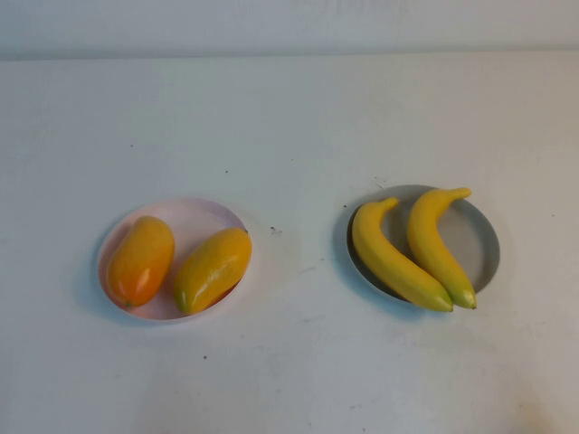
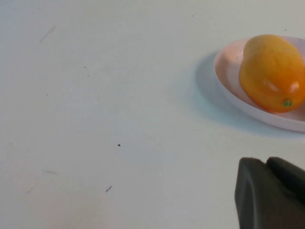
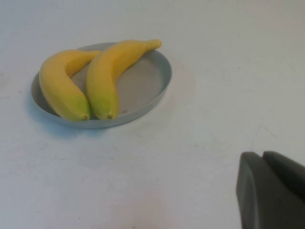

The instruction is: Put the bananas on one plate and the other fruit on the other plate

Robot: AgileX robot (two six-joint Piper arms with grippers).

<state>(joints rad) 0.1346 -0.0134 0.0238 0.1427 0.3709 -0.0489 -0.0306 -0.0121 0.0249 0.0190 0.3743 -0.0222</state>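
High view: bananas (image 1: 416,246) on grey-blue plate (image 1: 484,240); mangoes (image 1: 176,262) on pink plate (image 1: 194,215); both grippers shut and empty.

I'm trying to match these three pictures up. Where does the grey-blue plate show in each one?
High view: grey-blue plate right of centre, both bananas on it.
Left wrist view: not in it; only the pink plate and the left end effector.
Right wrist view: upper left, beyond the right end effector.
Shared landmark: the bananas.

No readable text, labels, brands or numbers on anything visible
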